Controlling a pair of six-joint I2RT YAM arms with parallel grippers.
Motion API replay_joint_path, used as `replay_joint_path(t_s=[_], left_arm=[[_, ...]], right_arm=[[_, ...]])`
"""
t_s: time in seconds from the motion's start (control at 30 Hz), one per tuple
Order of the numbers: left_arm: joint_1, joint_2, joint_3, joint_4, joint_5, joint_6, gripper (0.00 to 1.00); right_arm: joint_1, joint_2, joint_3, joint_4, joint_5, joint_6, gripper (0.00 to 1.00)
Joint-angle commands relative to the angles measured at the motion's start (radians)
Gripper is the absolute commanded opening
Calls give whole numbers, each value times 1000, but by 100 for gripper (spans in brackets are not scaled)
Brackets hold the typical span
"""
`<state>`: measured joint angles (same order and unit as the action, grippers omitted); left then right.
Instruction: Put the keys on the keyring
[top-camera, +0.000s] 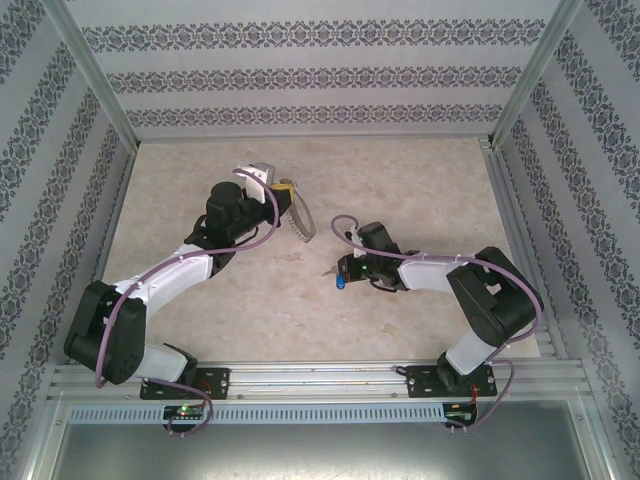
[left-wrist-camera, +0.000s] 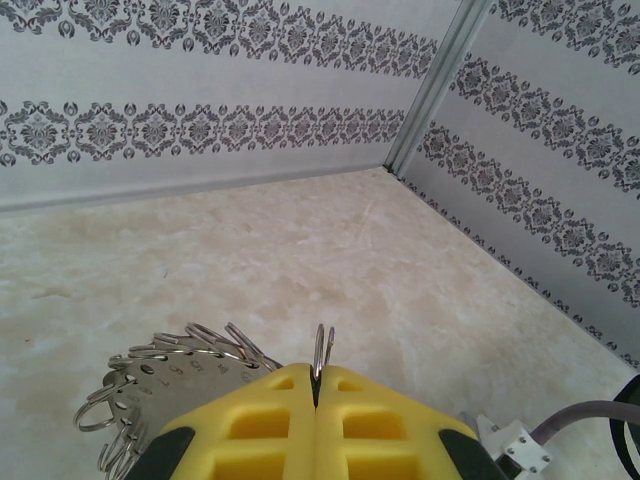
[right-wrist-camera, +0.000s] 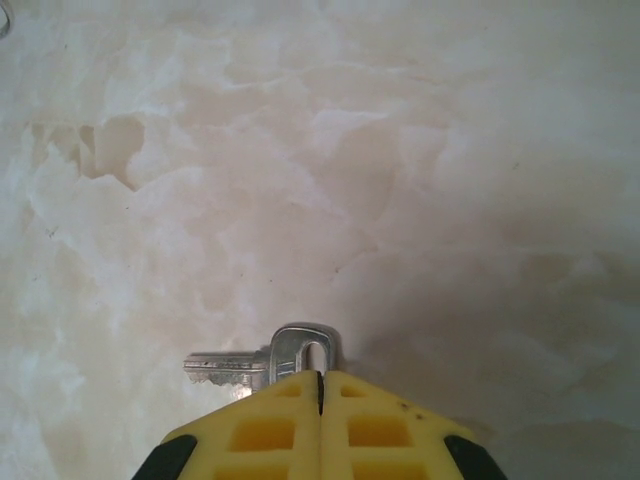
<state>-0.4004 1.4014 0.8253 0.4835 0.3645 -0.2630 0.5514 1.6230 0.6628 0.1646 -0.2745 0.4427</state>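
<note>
The keyring is a grey metal strip with several split rings along its edge, and it hangs to the left of my left gripper. That gripper is shut on one thin ring, which stands up out of the yellow fingertips. From above, the keyring curves down from the left gripper over the table. My right gripper is shut on the slotted silver head of the key, whose blade points left, close over the table. In the top view a blue spot of the key shows at the right gripper.
The pale marbled table is enclosed by patterned walls on three sides. An aluminium rail runs along the near edge, where the arm bases stand. The grippers are several hand widths apart near the table's middle.
</note>
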Motion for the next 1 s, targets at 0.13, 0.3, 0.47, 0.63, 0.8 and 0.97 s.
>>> replay_joint_path(t_s=[0.13, 0.3, 0.47, 0.63, 0.8, 0.97], left_arm=[[-12, 22, 65, 43, 71, -5, 0], [-13, 45, 89, 30, 137, 2, 0], [-13, 73, 118, 6, 217, 16, 0], [-20, 97, 144, -10, 273, 51, 0], [-40, 114, 167, -27, 310, 144, 0], [-64, 133, 189, -60, 351, 238, 0]], right_arm=[[-65, -181, -21, -9, -1, -24, 0], [-101, -305, -37, 26, -26, -45, 0], [-140, -404, -52, 94, -59, -59, 0], [-174, -468, -51, 140, -65, -43, 0], [-190, -474, -40, 185, -60, -30, 0], [-199, -460, -35, 246, -70, -19, 0]])
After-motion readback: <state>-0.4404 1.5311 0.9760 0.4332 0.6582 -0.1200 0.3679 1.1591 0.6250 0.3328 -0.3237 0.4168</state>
